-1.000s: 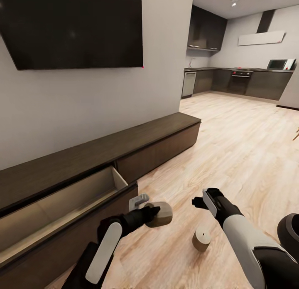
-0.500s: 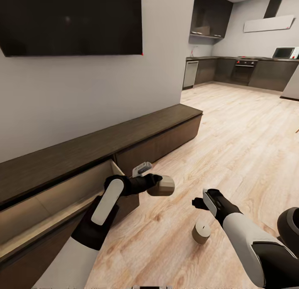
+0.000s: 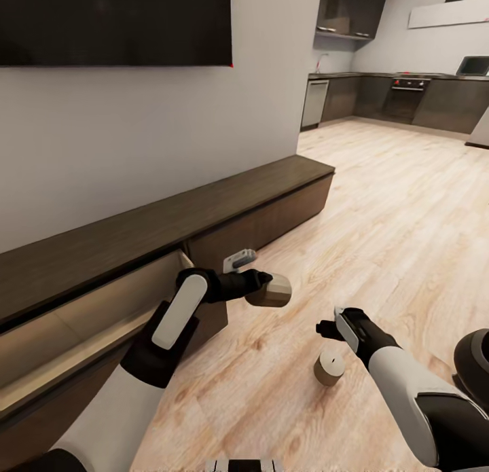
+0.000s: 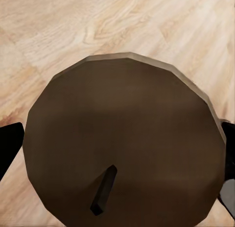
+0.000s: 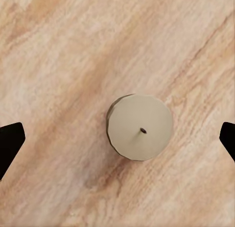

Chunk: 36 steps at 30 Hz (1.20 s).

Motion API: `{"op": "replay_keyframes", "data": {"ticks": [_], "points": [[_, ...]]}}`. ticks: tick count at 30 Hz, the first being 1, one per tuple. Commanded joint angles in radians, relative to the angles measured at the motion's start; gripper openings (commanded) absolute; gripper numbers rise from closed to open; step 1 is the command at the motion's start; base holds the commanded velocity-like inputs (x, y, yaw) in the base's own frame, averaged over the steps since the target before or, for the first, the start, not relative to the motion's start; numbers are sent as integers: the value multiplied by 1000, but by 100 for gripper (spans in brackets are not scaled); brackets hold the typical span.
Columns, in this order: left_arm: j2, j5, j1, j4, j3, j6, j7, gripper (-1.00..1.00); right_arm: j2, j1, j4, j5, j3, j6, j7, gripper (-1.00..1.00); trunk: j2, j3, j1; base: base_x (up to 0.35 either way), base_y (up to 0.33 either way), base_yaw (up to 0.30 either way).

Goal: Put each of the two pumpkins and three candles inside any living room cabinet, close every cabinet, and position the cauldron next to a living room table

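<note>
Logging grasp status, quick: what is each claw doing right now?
Left claw: closed on a candle.
Right claw: open, holding nothing, above the floor candle.

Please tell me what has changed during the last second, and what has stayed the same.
The left end effector, shut on a candle, has risen above the floor beside the open cabinet drawer. The head camera has tilted too, so the whole scene sits higher. Unchanged: the second candle stands upright on the floor, the right end effector hovers open above it, and the drawer remains open.
</note>
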Motion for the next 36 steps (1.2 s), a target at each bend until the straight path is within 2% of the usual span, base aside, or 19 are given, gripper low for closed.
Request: {"op": "replay_keyframes", "data": {"ticks": [1, 7, 11, 17, 28, 36], "points": [[0, 11, 3, -3, -1, -3, 11, -100, -1, 1, -3, -10, 2, 4, -6, 100, -1, -5, 0, 0, 0, 0], [6, 2, 33, -17, -4, -5, 15, -100, -1, 6, -10, -9, 6, 3, 1, 100, -2, -28, 3, 0, 0, 0], [8, 2, 38, -20, -5, -1, 10, -100, -2, 4, -17, -7, 4, 4, 2, 100, -3, -43, 5, 0, 0, -10], [8, 2, 41, -21, -26, -3, 9, -100, -4, 4, -77, -5, 5, 6, 3, 100, -4, -67, 7, 0, 0, -190], [10, 2, 41, -22, -30, -3, 12, -100, -3, 6, -95, -14, 5, 8, 5, 100, -7, -109, 12, 0, 0, -102], [13, 1, 48, -22, -34, 1, 12, -100, -1, 7, -96, -12, 7, 7, 4, 100, -7, -109, 12, 22, 0, -7]]}}
